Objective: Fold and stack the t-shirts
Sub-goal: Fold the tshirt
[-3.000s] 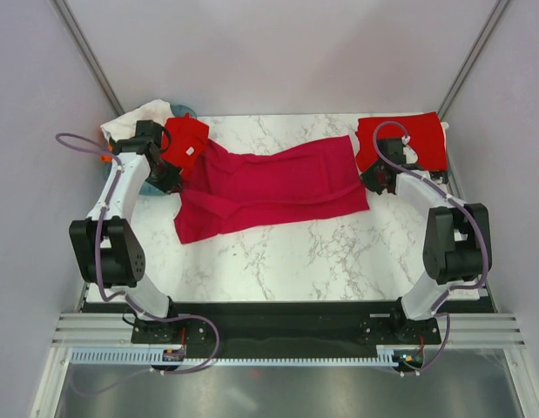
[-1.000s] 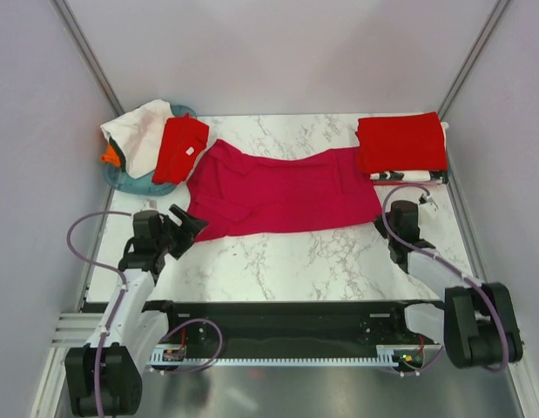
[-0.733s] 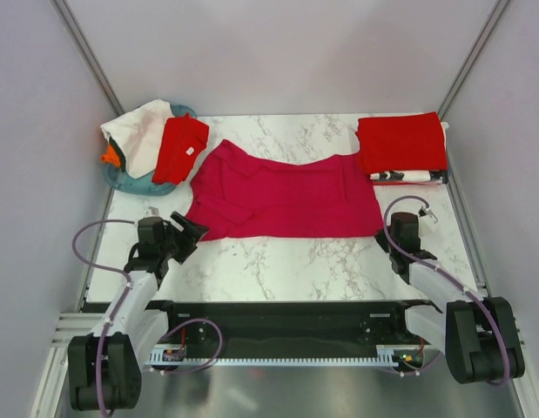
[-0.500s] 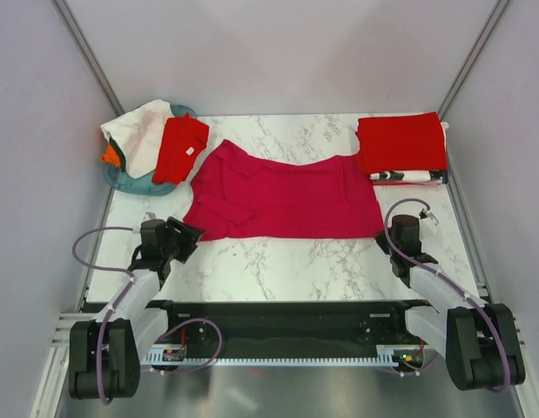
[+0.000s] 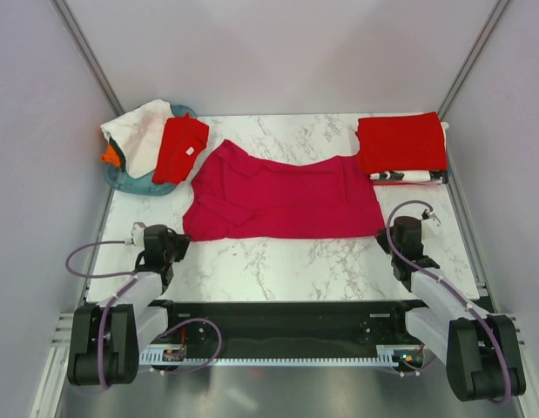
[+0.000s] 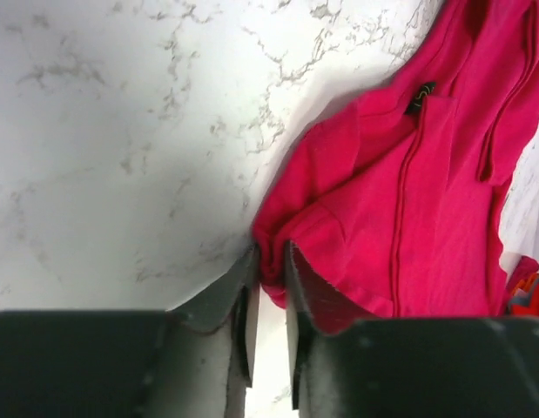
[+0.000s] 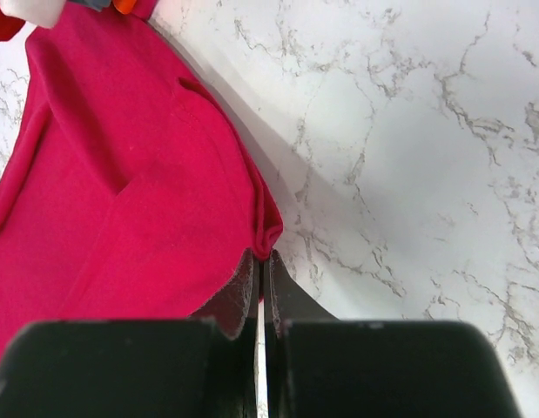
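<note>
Being limp, the crimson shirt [image 5: 282, 196] needs corner holds; left end effector [image 6: 271, 266] and right end effector [image 7: 262, 261] clamp its 7 and 5 o'clock corners.

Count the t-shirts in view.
6: crimson shirt spread mid-table; folded red shirt atop black-and-white shirt, far right; loose red shirt, white shirt, orange shirt at the basket. More may hide underneath.
</note>
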`<state>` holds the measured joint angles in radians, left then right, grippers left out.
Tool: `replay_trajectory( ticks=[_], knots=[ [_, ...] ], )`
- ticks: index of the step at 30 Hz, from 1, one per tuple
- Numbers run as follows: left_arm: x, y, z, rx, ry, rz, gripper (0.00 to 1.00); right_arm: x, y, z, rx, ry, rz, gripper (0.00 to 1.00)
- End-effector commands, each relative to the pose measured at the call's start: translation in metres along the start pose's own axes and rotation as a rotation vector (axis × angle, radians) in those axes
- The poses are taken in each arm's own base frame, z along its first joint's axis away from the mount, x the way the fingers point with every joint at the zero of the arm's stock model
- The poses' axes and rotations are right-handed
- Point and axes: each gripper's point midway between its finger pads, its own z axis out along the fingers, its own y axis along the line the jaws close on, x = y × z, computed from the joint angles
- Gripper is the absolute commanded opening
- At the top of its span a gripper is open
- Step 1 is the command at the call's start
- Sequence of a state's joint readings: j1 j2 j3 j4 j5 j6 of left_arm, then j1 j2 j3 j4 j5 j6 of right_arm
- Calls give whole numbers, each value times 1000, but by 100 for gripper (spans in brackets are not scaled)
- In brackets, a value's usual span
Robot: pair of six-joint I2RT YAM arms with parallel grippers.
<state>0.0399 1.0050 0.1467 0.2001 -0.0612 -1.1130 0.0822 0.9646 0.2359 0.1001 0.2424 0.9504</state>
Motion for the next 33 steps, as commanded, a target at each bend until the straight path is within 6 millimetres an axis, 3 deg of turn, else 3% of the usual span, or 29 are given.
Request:
replay_trajectory(
  ticks=[1,3,5,10,14,22,24,29,33],
  knots=[
    [-21,-9,8,11,-99,-5,22,-8,3,0,-1,-33,14,0],
    [-23,-16,11,37,-103,-8,7,-9,2,0,6,-32,13,0],
    [-29,-19,11,15,-115,11,3,-11,-1,0,24,-41,11,0],
    [-54,-14,2,-77,-204,60,2,-20,-16,-3,102,-84,5,0],
    [-52,-6,-2,-95,-209,18,3,-16,-27,-4,137,-78,16,0],
    [-30,-16,-6,-59,-67,62,37,-6,-23,-1,119,-25,8,0],
    [-26,-6,-10,-112,-46,58,46,-5,-23,-1,118,-15,7,0],
    [-14,-3,-14,-97,8,57,50,-3,-19,2,116,4,-4,0],
    [-5,-17,-22,-20,60,73,56,-3,-17,3,116,14,-14,0]
  ],
)
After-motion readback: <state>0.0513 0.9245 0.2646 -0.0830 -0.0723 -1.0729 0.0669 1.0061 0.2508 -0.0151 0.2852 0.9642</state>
